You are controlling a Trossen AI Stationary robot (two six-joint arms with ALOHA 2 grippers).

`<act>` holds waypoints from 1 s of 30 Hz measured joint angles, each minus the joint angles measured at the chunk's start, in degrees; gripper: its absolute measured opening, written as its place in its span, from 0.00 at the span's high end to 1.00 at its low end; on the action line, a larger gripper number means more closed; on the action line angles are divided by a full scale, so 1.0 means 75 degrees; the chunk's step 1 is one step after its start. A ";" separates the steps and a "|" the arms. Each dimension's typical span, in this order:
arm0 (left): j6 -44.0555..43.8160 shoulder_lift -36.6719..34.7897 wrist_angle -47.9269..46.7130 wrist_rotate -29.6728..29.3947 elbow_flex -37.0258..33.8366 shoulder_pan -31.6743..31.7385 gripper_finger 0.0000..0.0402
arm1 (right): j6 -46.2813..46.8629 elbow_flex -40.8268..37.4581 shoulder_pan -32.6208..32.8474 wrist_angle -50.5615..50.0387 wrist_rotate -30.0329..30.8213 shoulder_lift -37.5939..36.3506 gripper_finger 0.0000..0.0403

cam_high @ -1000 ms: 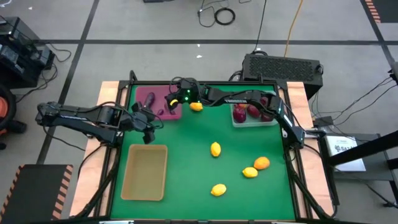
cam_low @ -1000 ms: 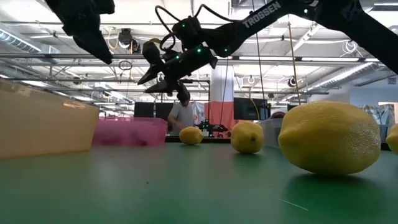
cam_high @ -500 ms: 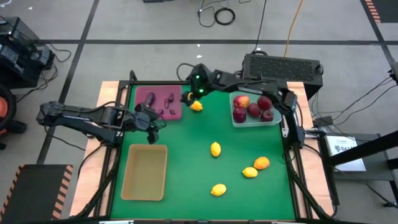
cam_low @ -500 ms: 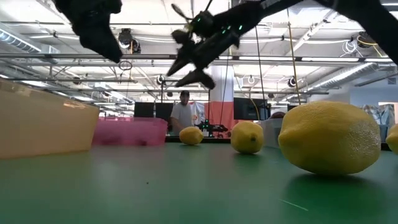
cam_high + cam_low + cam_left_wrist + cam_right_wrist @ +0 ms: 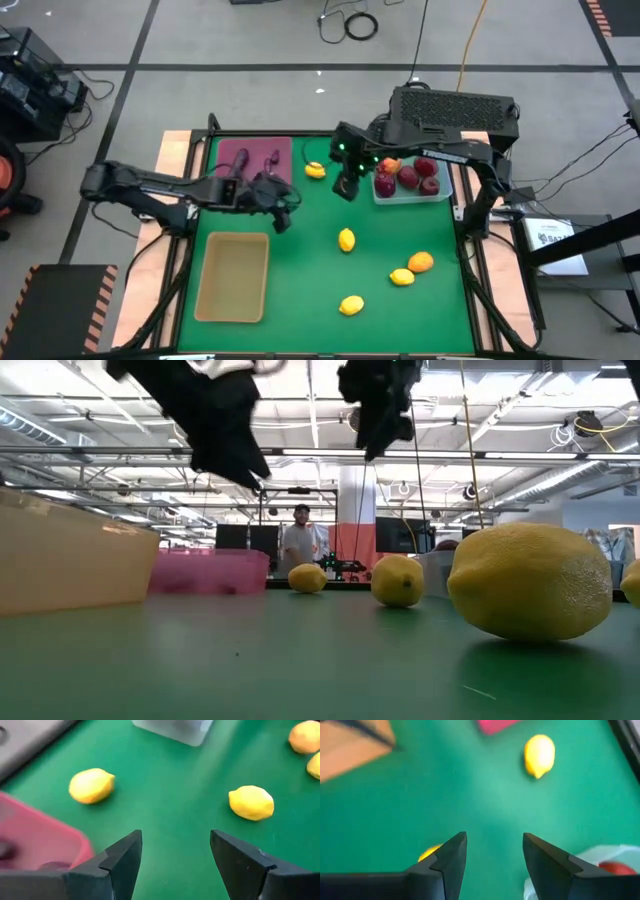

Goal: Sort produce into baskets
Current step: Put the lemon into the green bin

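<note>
Both arms empty over the mat, five yellow and orange pieces unsorted

Left gripper (image 5: 281, 205) and right gripper (image 5: 345, 186) hover with jaws spread, grasping nothing. Maroon tray (image 5: 255, 163) at 11 o'clock holds purple vegetables, clear tray (image 5: 409, 178) at 1 o'clock the apples, tan tray (image 5: 233, 277) at 8 o'clock is bare. Risk: both arms crowd the lemon (image 5: 315, 171) at 12 o'clock and could collide, or knock it rolling

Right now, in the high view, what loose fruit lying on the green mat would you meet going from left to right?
Lemon by the maroon tray → lemon at mid-mat → nearest lemon → lemon beside the orange fruit → orange fruit.
</note>
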 joint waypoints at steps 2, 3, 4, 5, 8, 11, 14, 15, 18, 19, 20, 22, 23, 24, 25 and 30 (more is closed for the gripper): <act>0.0012 0.0329 0.0332 0.0561 0.0000 0.0394 0.40 | 0.0028 0.0000 0.0307 -0.0317 0.0151 -0.0124 0.54; 0.0062 0.0468 0.0520 0.0817 0.0000 0.0627 0.40 | 0.0052 -0.0003 0.0454 -0.0471 0.0222 -0.0201 0.54; 0.0175 0.0587 0.0665 0.1064 0.0031 0.0848 0.40 | 0.0102 -0.0003 0.0612 -0.0610 0.0312 -0.0261 0.54; 0.0301 0.0690 0.0759 0.1295 0.0084 0.1088 0.40 | 0.0155 -0.0003 0.0769 -0.0735 0.0430 -0.0322 0.54; 0.0726 0.0945 0.1012 0.1789 0.0331 0.1786 0.40 | 0.0331 -0.0003 0.1242 -0.1120 0.1013 -0.0481 0.54; 0.1412 0.1187 0.0998 0.2164 0.0671 0.2389 0.40 | 0.0650 -0.0006 0.1693 -0.1514 0.1700 -0.0621 0.54; 0.2117 0.1526 0.0993 0.2625 0.1052 0.2847 0.40 | 0.1188 -0.0006 0.2101 -0.1948 0.2069 -0.0770 0.54; 0.2345 0.1683 0.0951 0.2762 0.1180 0.2972 0.40 | 0.1392 -0.0006 0.2233 -0.2071 0.2146 -0.0816 0.54; 0.2850 0.2299 0.0886 0.3209 0.1632 0.3299 0.40 | 0.2053 -0.0099 0.2629 -0.2260 0.2453 -0.0973 0.54; 0.2975 0.2522 0.0866 0.3381 0.1777 0.3379 0.40 | 0.2273 -0.0196 0.2763 -0.2256 0.2539 -0.1078 0.54; 0.3082 0.2744 0.0881 0.3516 0.1936 0.3444 0.40 | 0.2490 -0.0329 0.2887 -0.2230 0.2625 -0.1188 0.54; 0.3355 0.3132 0.0909 0.3678 0.2162 0.3516 0.40 | 0.2993 -0.0647 0.3123 -0.2168 0.2806 -0.1420 0.54; 0.3509 0.3308 0.0885 0.3724 0.2245 0.3527 0.40 | 0.3255 -0.0839 0.3235 -0.2124 0.2893 -0.1537 0.54; 0.3691 0.3481 0.0882 0.3733 0.2332 0.3540 0.40 | 0.3549 -0.1067 0.3337 -0.2062 0.2968 -0.1657 0.54; 0.3874 0.3639 0.0897 0.3735 0.2402 0.3542 0.40 | 0.3840 -0.1299 0.3437 -0.1980 0.3059 -0.1764 0.54; 0.4852 0.4150 0.0842 0.3735 0.2607 0.3542 0.40 | 0.5245 -0.2722 0.3945 -0.1266 0.3114 -0.2385 0.54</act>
